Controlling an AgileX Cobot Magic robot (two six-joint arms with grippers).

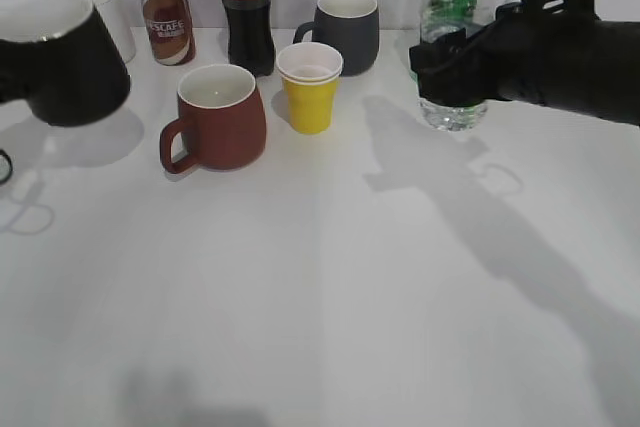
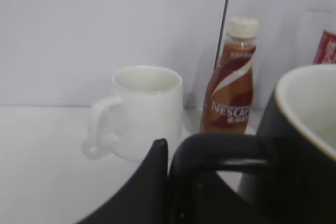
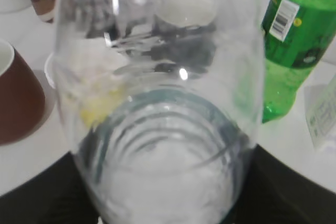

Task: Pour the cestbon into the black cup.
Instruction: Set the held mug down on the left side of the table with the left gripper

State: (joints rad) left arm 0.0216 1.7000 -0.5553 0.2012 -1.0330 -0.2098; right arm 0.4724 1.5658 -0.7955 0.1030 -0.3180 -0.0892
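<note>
The cestbon, a clear ribbed bottle, stands upright at the back right inside my right gripper, which is shut on its middle. It fills the right wrist view, with the dark fingers of the gripper on both sides. The black cup, glossy with a white inside, hangs above the table at the far left. In the left wrist view my left gripper is shut on the loop handle of the black cup. The two things are far apart.
Between them stand a brown-red mug, a yellow cup with a white cup in it, a dark grey mug, a cola bottle, a Nescafe bottle and a white mug. A green soda bottle is behind the cestbon.
</note>
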